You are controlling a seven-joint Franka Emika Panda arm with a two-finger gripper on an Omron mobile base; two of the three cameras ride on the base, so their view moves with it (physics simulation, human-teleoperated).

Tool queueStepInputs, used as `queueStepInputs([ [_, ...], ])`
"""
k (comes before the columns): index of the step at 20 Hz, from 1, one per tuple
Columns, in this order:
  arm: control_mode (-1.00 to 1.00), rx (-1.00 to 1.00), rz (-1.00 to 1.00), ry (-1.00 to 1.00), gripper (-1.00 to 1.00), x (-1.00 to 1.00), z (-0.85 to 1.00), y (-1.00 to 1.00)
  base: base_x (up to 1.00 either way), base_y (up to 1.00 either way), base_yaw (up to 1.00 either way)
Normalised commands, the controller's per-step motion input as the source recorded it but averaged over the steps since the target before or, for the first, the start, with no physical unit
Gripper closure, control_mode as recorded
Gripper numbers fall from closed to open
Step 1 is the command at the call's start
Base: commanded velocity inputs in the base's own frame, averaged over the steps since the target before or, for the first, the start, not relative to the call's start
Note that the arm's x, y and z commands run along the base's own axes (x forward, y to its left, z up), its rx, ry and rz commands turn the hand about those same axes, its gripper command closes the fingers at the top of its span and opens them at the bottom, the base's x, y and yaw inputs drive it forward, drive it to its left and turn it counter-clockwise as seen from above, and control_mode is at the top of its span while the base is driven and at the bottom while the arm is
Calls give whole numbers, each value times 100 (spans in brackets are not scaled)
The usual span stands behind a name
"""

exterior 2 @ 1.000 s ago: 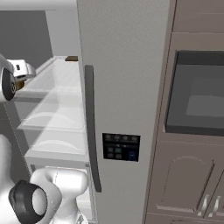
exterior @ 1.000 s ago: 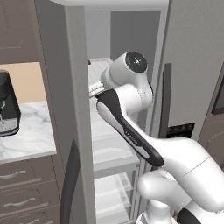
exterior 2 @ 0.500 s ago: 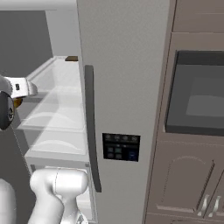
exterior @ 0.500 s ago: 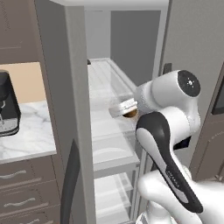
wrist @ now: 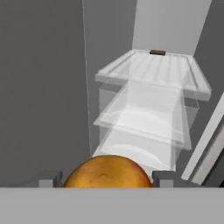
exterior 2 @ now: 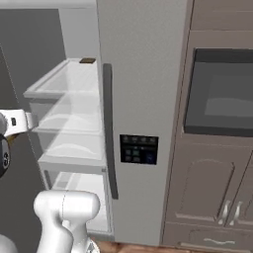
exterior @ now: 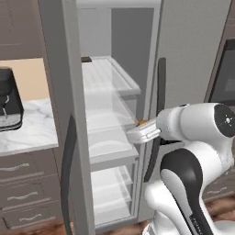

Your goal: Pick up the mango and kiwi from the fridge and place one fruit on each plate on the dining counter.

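Here, in the hand view, mango (wrist: 107, 171) seated low between the two dark fingertips (wrist: 49, 181), rounded orange-yellow body broader than tall, long axis running across from one tip to the other; jaws clasped on its flanks; gripper (exterior: 143, 133) held just outside the open fridge (exterior: 110, 119), a sliver of orange at its far edge in the left base view; beyond, clear glass shelves (wrist: 153, 72) stepping back and a small dark object (wrist: 157, 52) on the top one.
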Motion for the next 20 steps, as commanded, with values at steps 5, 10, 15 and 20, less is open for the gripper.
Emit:
queueStepInputs([
  [5,100,0,0,0,100,0,0,0,-88,-15,14],
  [10,100,0,0,0,100,0,0,0,-60,-18,36],
  [15,100,0,0,0,100,0,0,0,-20,-3,58],
  [20,100,0,0,0,100,0,0,0,-6,0,72],
])
